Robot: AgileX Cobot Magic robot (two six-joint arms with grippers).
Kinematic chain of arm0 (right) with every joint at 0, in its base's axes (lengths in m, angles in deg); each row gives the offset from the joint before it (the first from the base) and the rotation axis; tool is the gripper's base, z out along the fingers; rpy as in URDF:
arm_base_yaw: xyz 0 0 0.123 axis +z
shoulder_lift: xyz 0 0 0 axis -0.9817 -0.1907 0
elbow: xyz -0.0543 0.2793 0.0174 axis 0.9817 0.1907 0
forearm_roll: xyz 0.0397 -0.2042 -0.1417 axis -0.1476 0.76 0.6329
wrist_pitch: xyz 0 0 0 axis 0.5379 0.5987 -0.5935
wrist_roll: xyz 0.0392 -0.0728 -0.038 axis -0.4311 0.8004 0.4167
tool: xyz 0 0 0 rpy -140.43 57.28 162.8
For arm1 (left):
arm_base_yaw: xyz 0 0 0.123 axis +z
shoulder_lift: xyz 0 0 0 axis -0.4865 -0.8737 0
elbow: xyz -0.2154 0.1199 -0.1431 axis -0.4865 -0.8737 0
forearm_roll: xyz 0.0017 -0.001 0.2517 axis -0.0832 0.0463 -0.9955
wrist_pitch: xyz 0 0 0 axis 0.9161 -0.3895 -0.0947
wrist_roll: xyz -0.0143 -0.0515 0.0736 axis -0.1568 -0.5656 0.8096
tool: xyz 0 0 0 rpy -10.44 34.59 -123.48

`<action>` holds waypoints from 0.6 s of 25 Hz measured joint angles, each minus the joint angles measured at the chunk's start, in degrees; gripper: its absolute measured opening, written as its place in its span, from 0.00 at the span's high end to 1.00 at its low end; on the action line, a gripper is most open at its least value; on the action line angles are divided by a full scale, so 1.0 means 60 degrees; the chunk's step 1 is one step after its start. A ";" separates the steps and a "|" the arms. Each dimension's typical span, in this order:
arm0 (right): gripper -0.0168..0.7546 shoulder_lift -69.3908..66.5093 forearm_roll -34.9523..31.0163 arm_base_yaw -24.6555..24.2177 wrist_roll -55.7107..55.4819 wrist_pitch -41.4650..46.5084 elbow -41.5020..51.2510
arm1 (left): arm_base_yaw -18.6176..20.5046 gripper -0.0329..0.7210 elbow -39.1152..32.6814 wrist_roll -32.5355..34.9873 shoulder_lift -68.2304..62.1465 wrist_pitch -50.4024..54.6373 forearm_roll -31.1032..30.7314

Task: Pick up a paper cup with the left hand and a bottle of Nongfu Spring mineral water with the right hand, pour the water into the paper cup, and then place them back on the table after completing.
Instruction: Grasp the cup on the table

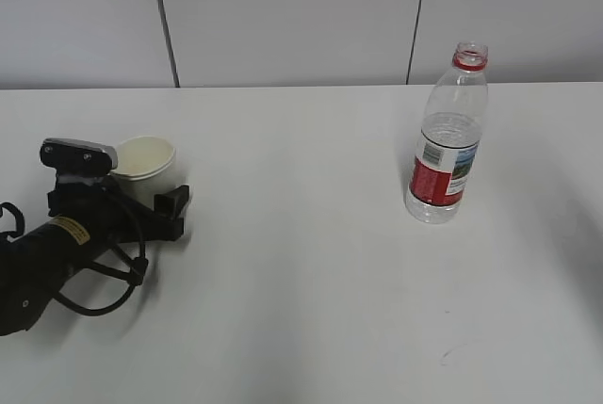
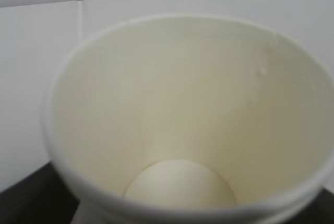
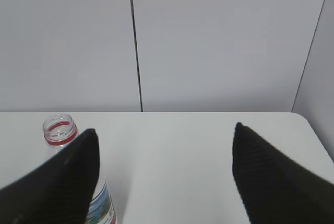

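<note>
Left hand (image 1: 141, 211): I am seeing the black arm with the yellow sticker lying low over the table at the left edge of the exterior view, its grey camera block sitting just in front of the cup.
Left jaws: I am seeing dark finger parts reaching along either side of the cup base, but I cannot tell whether they are pressing on it or standing apart.
Paper cup (image 1: 144, 164): it is standing upright on the table at the far left, mouth open upward; in the left wrist view (image 2: 182, 125) its cream interior is filling nearly the whole frame and looking dry and empty down to the round bottom.
Bottle (image 1: 446, 140): the clear mineral water bottle with a red label and red neck ring is standing upright on the right half of the table, well apart from the cup, its cap off and mouth open.
Water: I am not making out a clear level through the plastic.
Right hand (image 3: 164, 177): it is showing only in its own wrist view, where its two black fingers are spreading wide apart with nothing between them.
Bottle from the right wrist: its open neck (image 3: 60, 130) is sitting just behind the left finger, outside the gap.
Table (image 1: 301, 310): plain white, carrying both things.
</note>
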 joint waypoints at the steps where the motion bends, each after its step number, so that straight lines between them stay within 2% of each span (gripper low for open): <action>1: 0.22 0.0000 0.0000 0.0000 0.0000 0.0000 0.0000 | 0.0007 0.18 0.0024 0.0000 0.0000 -0.0011 0.0022; 4: 0.22 0.0000 0.0000 0.0000 0.0000 0.0058 0.0000 | 0.0007 0.21 0.0026 0.0000 0.0000 -0.0011 0.0024; 9: 0.22 -0.0103 0.0318 0.0000 0.0000 -0.0153 0.0423 | 0.0007 0.36 0.0026 -0.0008 0.0000 -0.0011 0.0032; 12: 0.22 -0.0337 0.0483 0.0000 -0.0087 -0.0731 0.1124 | 0.0007 0.42 0.0026 -0.0008 0.0000 -0.0029 0.0014; 15: 0.22 -0.0542 0.0543 0.0000 -0.0428 -0.1703 0.1935 | 0.0007 0.44 0.0026 -0.0008 0.0000 -0.0029 0.0006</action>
